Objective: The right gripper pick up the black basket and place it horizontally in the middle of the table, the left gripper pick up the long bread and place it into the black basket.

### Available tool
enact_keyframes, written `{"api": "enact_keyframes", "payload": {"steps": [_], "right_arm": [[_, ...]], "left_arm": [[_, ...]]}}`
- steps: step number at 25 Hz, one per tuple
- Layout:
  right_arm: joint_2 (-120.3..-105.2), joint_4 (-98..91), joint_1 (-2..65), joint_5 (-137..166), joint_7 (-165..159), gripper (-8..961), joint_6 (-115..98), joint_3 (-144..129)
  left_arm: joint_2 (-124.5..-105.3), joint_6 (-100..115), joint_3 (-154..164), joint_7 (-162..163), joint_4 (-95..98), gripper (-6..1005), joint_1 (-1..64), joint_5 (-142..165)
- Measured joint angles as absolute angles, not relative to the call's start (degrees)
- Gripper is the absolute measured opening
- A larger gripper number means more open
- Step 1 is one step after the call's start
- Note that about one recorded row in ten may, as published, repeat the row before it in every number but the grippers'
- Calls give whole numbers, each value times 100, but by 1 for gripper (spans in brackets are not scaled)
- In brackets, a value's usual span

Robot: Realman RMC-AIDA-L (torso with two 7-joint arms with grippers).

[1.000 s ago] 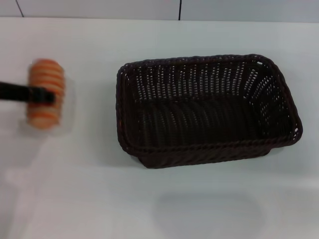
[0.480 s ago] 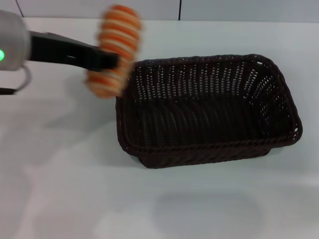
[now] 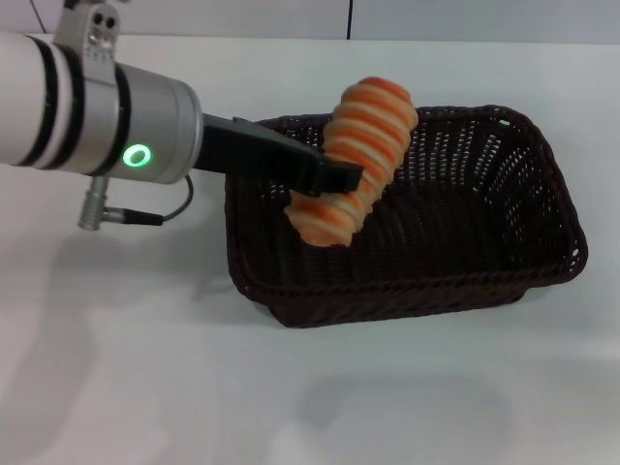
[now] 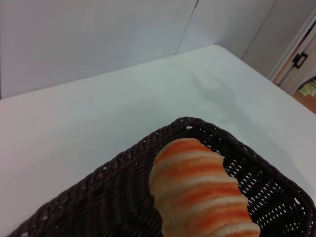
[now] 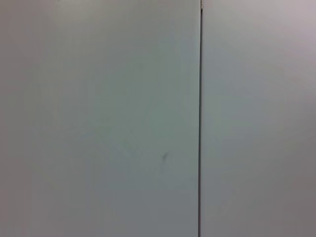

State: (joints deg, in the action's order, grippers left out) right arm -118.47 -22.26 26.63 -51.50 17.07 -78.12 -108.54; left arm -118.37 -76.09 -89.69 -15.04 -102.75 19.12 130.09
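One second back I had the long bread [image 3: 354, 163] out at the table's [image 3: 145, 368] left edge, and now my left gripper [image 3: 334, 179], jaws clamped on it, holds it tilted above the black basket's [image 3: 542, 184] left half, so release comes next.

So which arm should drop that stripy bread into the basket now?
The left. The left gripper already holds the long bread over the black basket, so it likely only needs to lower and release. The right gripper is out of view.
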Motion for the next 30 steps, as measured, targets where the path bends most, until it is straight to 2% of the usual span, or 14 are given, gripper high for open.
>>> {"api": "enact_keyframes", "payload": {"steps": [1,6,16,20,24,30], "right_arm": [[-11846,-2222,2663,-5150,1699,492,-7812,-10854],[-11840,-2215,2660,-5142,1676,493,-7814,-10854],[-11838,-2214,2627,-5141,1670,494,-7814,-10854],[-11841,-2214,2619,-5141,1663,494,-7814,-10854],[-11856,-2214,2619,-5141,1662,494,-7810,-10856],[-11866,-2209,2658,-5142,1661,493,-7751,-10858]], "left_arm": [[-11835,-7534,-8934,-1504,-10213,309,1915,13006],[-11836,-7351,-8894,-1506,-10089,530,1914,12997],[-11831,-6962,-8962,-1496,-10013,768,1814,13074],[-11817,-6036,-9373,-1568,-9928,844,1517,13297],[-11822,-4750,-9945,-1918,-9731,846,1159,13266],[-11817,-1709,-9948,-2778,-9072,846,455,12648]]}}
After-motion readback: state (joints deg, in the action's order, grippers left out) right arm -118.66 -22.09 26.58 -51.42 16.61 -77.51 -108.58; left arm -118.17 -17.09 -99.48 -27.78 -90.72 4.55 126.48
